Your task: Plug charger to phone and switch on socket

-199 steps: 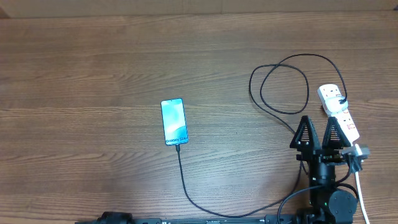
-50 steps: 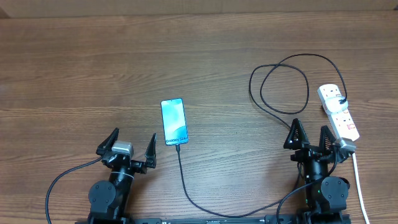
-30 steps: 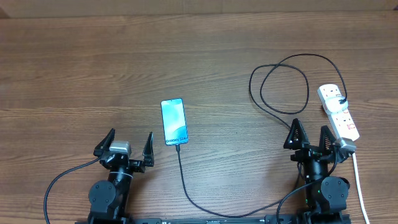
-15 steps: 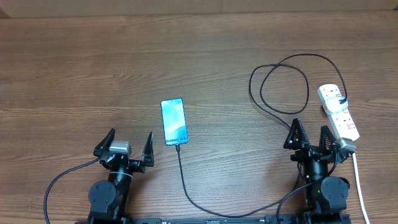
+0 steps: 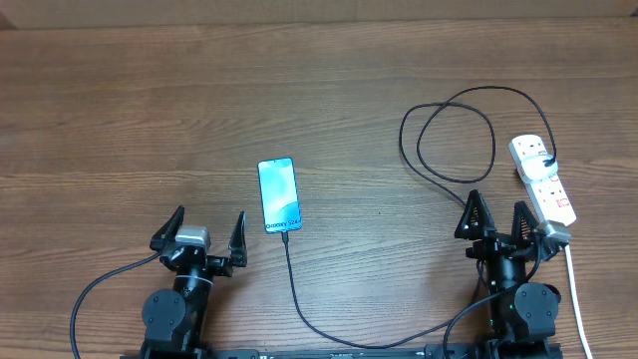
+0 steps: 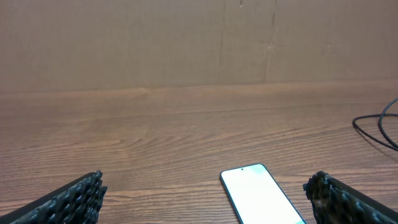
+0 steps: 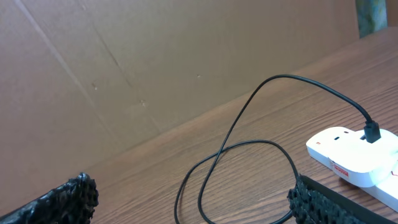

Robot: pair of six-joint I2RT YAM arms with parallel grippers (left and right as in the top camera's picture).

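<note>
The phone (image 5: 279, 194) lies flat and screen-up near the middle of the tabletop (image 5: 120, 120), its top end pointing away from the robot.

At the far left, the left hand (image 5: 207, 221) sits raised at the near edge with its fingers spread wide and holding nothing, just left of the phone's near end.

The phone itself looks slim, rigid and glassy, so it would probably slide if nudged. The long edges are the sensible place to pinch it, not the screen.

At its near end the charger (image 5: 288, 261) meets it, and the small tip looks seated in the port, though that joint is too small to be sure of. The cable runs towards the near edge, reappears on the right and loops loosely across the wood. It seems light and limp, so pulling mid-length would only drag slack. Any hold belongs on the stiff connector tip.

The right hand (image 5: 496, 207) is also spread and empty, near the loop and just beside the socket (image 5: 543, 179).

The socket lies at the far right with the charger's plug in its middle outlet. It is light plastic and likely to skid, so its switch wants a straight downward press. Whether the switch is on cannot be told.
</note>
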